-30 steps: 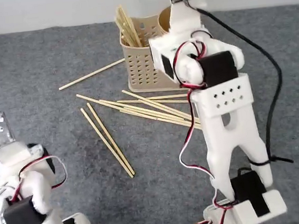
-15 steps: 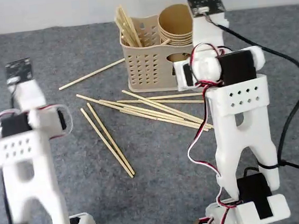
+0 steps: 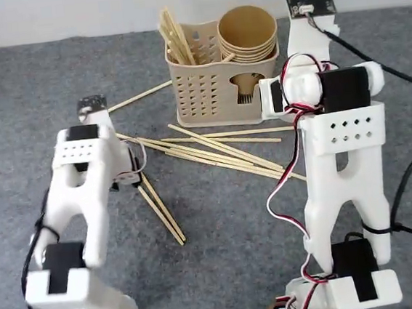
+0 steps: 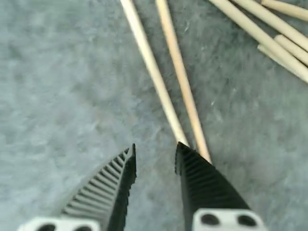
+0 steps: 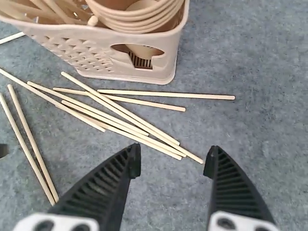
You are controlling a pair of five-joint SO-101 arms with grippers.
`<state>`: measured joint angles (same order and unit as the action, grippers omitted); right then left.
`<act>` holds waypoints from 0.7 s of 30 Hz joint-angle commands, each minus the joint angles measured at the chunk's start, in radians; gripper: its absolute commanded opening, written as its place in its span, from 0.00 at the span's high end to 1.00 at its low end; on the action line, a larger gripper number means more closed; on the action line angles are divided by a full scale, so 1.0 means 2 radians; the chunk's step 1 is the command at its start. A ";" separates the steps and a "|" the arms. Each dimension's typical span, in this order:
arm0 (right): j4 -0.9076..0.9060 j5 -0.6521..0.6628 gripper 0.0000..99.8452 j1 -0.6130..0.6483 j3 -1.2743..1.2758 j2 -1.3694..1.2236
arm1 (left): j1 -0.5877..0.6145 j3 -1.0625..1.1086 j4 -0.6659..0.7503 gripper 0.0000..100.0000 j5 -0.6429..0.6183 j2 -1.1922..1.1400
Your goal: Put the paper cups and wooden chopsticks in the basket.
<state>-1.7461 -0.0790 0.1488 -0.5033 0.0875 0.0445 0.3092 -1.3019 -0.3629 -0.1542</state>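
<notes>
A beige basket (image 3: 207, 88) stands at the back centre with stacked paper cups (image 3: 247, 28) and several wooden chopsticks (image 3: 175, 37) inside. More chopsticks (image 3: 213, 151) lie loose on the grey carpet in front of it. My left gripper (image 4: 155, 153) is open low over a pair of chopsticks (image 4: 166, 91), one fingertip (image 4: 182, 153) right at their ends. The left arm (image 3: 84, 173) stands over that pair (image 3: 160, 210). My right gripper (image 5: 173, 153) is open and holds nothing, above the carpet just short of the loose chopstick pile (image 5: 120, 115), with the basket (image 5: 96, 53) beyond it.
One chopstick (image 3: 138, 97) lies apart, left of the basket. The right arm (image 3: 335, 127) stands tall beside the basket's right corner, its cable (image 3: 411, 164) trailing off right. A pale wall edge runs behind the basket. Carpet on the far left and near centre is bare.
The left arm swung from the near-left corner forward and right, down over the chopstick pair. The right arm drew back rightward from the basket, uncovering the cups.
</notes>
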 commanded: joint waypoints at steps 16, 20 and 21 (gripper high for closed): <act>-0.012 -0.004 0.77 -0.006 -0.027 0.023 | -0.016 -0.009 0.083 0.86 -0.075 -0.023; -0.012 -0.004 0.77 -0.006 -0.027 0.023 | -0.016 -0.006 0.081 0.82 -0.076 -0.023; -0.012 -0.004 0.77 -0.006 -0.027 0.023 | -0.016 -0.005 0.081 0.80 -0.077 -0.024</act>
<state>-1.7461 -0.0790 0.1458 -0.5033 0.0875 0.0199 0.3092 -1.1515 -0.5056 -0.2064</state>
